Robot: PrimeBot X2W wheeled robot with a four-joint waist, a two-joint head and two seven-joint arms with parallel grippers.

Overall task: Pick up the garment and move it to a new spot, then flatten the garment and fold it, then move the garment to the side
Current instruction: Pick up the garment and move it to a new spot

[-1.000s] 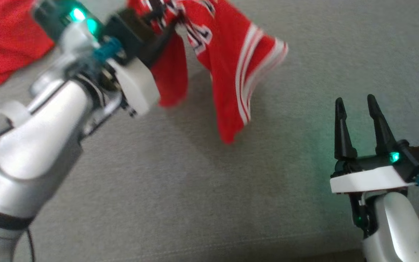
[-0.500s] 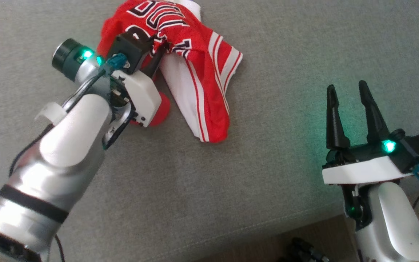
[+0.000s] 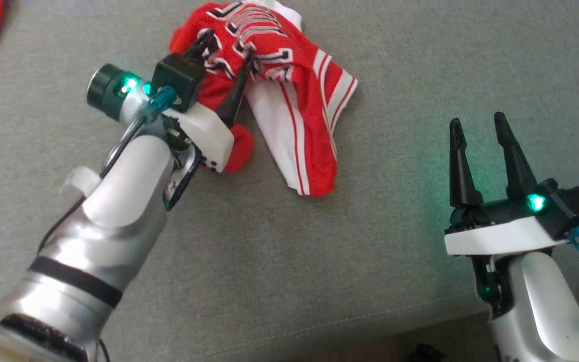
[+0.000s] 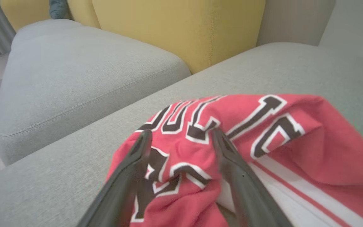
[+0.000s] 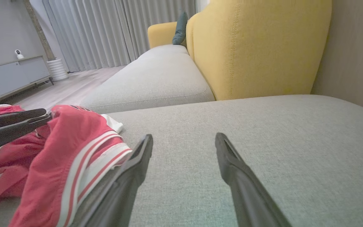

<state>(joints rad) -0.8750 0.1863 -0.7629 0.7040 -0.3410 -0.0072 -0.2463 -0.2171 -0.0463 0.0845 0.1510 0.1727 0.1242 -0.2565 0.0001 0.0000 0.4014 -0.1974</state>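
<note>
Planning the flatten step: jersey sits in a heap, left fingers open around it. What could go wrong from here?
1. The left gripper has its open fingers straddling a bunched ridge of the jersey; pulling back could snag a fold and drag it.
2. The jersey lies crumpled with its white inside showing, so the next pinch may catch several layers and flattening could fail.

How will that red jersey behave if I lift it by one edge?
Likely floppy: the red jersey lies crumpled in soft folds on the grey cushion. Probably light, thin fabric; it should drape, not hold shape. Pushing likely wrinkles it.
</note>
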